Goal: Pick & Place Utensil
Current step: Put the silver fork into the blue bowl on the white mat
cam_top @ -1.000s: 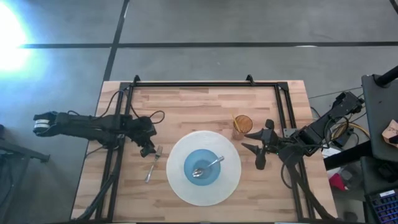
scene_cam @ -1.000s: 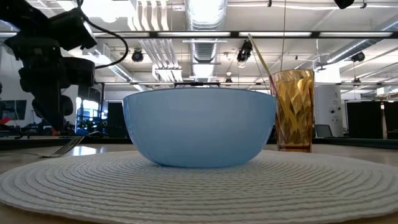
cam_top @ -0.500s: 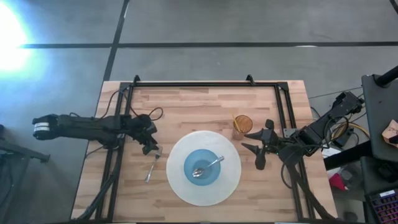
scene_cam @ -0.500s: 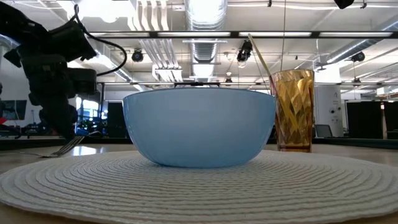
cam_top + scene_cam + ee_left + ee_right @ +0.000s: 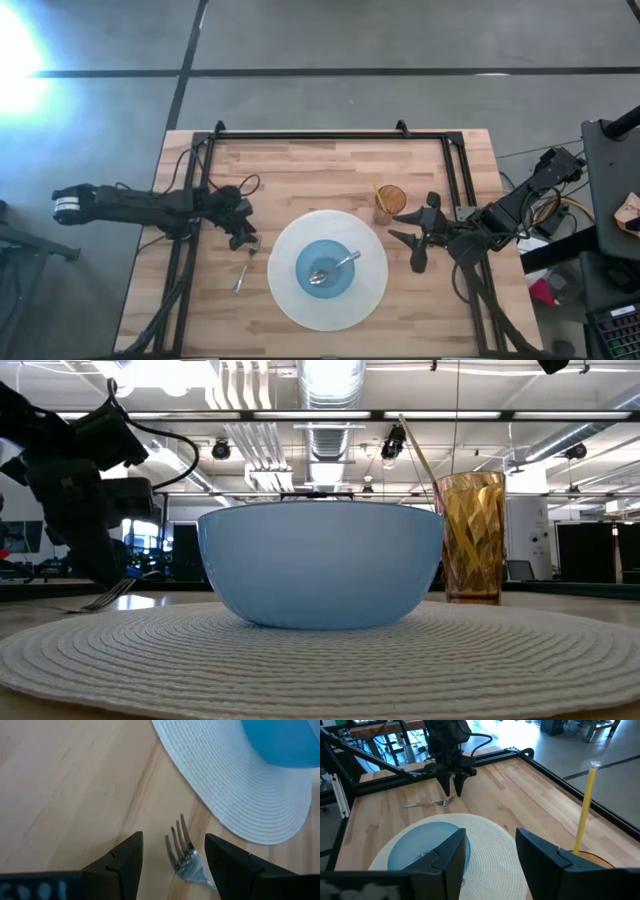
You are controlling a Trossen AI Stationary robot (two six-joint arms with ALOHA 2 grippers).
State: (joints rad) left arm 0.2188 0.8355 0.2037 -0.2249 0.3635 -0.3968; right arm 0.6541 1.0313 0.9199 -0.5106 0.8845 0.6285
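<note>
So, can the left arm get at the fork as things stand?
Probably yes. The left end effector stands open right over the fork's tine end, with its fingers on either side. The fork lies on bare wood beside the placemat, and nothing blocks the way down.

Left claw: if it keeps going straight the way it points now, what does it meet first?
Most likely the fork: the open left claw points down with the tines between its fingers. Below lies the table; remaining height is unclear.
</note>
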